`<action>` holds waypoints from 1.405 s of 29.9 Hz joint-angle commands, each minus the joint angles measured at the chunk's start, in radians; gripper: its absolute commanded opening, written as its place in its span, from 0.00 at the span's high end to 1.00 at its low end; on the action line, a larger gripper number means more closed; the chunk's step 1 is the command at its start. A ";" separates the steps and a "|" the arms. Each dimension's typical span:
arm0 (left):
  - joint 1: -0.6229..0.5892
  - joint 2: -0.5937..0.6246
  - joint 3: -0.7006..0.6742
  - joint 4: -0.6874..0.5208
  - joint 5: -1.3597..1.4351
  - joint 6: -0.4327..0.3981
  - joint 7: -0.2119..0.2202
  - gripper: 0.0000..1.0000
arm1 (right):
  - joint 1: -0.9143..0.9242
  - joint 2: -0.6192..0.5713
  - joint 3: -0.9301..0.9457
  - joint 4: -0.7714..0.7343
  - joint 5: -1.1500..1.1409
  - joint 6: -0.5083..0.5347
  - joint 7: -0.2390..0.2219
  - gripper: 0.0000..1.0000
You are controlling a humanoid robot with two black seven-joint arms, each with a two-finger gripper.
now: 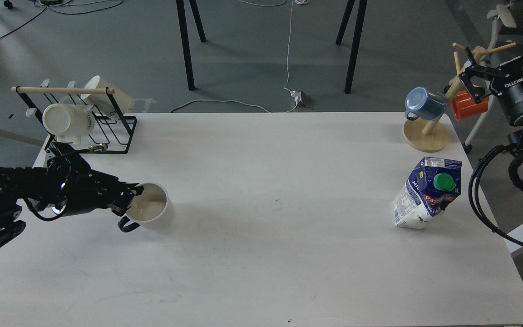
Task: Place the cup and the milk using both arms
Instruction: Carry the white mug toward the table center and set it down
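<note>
Head view shows my left gripper (127, 200) at the cup (150, 212), its fingers reaching over the near rim by the black handle, one seemingly inside and one outside; I judge it clenched on the rim, though the dark fingers blur together. The cup is carried upright over the left side of the white table (261, 254), and its cream inside looks empty. My right gripper (470, 79) is raised off the table's far right corner, near the wooden mug tree (429, 129), fingers spread and holding nothing. The milk (428, 193) stands on the right side of the table, well apart from that gripper, upright, green cap on. What worries me: a pinch on the rim alone is thin, so the cup could swing or slip if I move fast. The upright carton could topple if my right fingers nudge it before closing, and its soft sides may buckle under a squeeze. Swinging down from beside the tree, I might also clip the blue mug (422, 103) or orange mug (469, 105) hanging there. Two white mugs (68, 120) lie in the black rack (107, 131) behind my left arm, both apparently empty.
</note>
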 commanded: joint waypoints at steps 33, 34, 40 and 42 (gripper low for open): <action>-0.144 -0.588 0.069 0.087 0.053 -0.316 0.212 0.86 | 0.236 0.092 -0.067 0.003 -0.011 -0.001 -0.001 0.01; -0.139 -0.587 0.069 0.087 0.051 -0.316 0.210 0.86 | 0.229 0.092 -0.065 0.005 -0.009 -0.001 -0.001 0.01; -0.135 -0.581 0.059 0.084 0.048 -0.313 0.212 0.82 | 0.196 0.091 -0.061 0.026 -0.009 0.000 -0.001 0.01; -0.135 -0.572 0.046 0.075 0.040 -0.309 0.210 0.68 | 0.183 0.085 -0.056 0.041 -0.009 0.000 -0.001 0.01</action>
